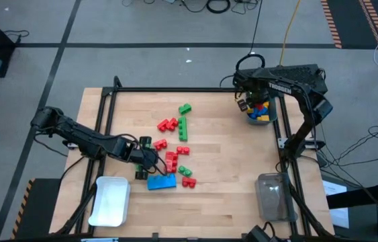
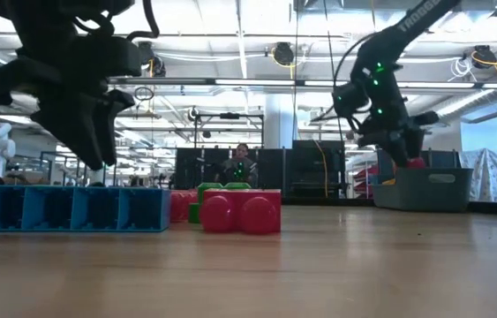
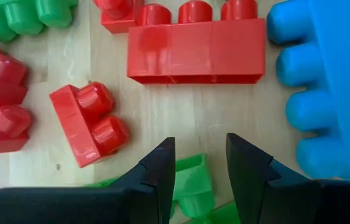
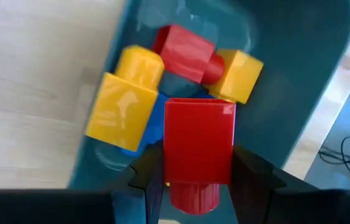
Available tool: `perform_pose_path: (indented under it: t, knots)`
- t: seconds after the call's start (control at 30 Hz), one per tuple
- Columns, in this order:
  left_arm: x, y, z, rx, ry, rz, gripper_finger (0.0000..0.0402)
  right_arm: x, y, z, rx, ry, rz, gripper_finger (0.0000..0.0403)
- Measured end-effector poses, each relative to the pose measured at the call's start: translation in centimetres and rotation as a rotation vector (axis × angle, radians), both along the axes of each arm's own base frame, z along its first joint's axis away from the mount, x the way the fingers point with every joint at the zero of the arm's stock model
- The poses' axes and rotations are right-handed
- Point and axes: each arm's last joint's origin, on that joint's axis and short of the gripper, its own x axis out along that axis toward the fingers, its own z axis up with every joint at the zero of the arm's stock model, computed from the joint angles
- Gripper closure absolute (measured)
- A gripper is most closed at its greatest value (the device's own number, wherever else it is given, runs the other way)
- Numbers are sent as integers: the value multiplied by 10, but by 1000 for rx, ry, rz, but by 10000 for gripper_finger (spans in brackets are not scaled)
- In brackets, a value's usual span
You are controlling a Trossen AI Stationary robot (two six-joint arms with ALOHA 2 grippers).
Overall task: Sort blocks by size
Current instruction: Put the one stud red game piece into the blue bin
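Red, green and blue blocks lie scattered mid-table, among them a three-stud red bar [image 3: 196,53], a red two-stud block [image 3: 87,124] and a long blue block [image 1: 162,181]. My left gripper [image 1: 150,160] hovers open among them, fingers pointing down over a green block [image 3: 192,183] that rests on the table; I cannot tell whether it touches it. At the far right, my right gripper [image 1: 257,102] is shut on a red block [image 4: 198,134] above the teal bin [image 1: 274,115], which holds yellow [image 4: 125,99], red and blue blocks. My right gripper pinches the red block by two opposite side faces [image 4: 170,162] between its two fingers. The fingers come from above, pointing steeply down into the bin. The block is lifted clear above the blocks in the bin, its stud [image 4: 193,196] turned back toward the wrist.
A white bin [image 1: 110,200] stands at the near left and a clear bin [image 1: 272,195] at the near right. A dark frame rail [image 1: 175,89] runs along the table's far edge. Bare wood lies between the block cluster and the right-hand bins.
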Motion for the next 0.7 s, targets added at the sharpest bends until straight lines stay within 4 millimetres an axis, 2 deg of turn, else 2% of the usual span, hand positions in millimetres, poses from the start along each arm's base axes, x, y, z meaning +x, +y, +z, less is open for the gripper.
perform_pose_path:
  t: [0.17,0.33,0.53,0.7]
  knots:
    - [1,6,0,5,0,13,285,-8,-1,-14,25,-6,-2,270]
    - [2,9,0,6,0,29,285,-8,-1,-18,11,-15,12,249]
    - [3,11,0,13,1,23,285,-7,-2,-7,-63,-72,15,218]
    - [3,12,0,16,1,18,285,-10,5,15,-152,-143,19,207]
